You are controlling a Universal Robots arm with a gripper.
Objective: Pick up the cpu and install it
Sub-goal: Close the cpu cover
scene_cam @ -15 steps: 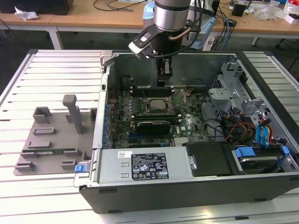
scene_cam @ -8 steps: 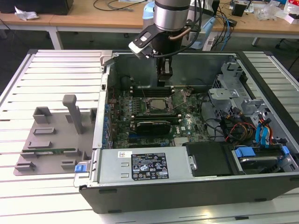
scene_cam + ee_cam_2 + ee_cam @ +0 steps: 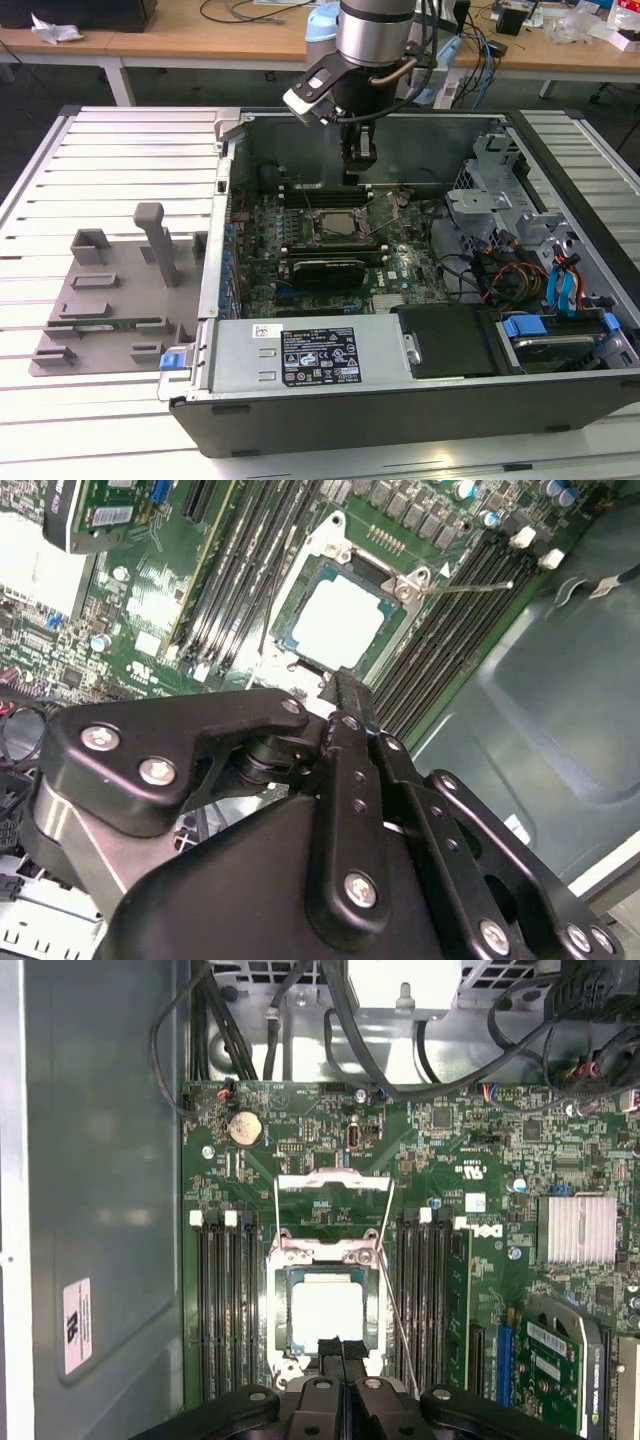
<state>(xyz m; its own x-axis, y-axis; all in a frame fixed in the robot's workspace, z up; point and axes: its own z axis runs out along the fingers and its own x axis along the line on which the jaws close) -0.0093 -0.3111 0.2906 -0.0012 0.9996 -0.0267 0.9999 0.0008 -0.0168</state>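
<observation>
cpu point(image 3: 325, 1312) is seated in the motherboard socket, pale top up. The socket frame point(image 3: 333, 1185) is hinged open just beside it. tool point(image 3: 340, 1345) hangs over one edge of the chip, fingers together and empty; I can't tell if it touches.

Exterior view, its left to right:
- grey fixture tray point(image 3: 110, 290) on the slatted tabletop point(image 3: 60, 170)
- open computer case point(image 3: 400, 425)
- power supply label point(image 3: 318, 358), dense print I can't make out
- blue drive tabs point(image 3: 525, 325)

First wrist view adds a white sticker point(image 3: 77, 1325) on the case wall, a coin cell point(image 3: 245, 1128) and a finned heatsink point(image 3: 577, 1230).
</observation>
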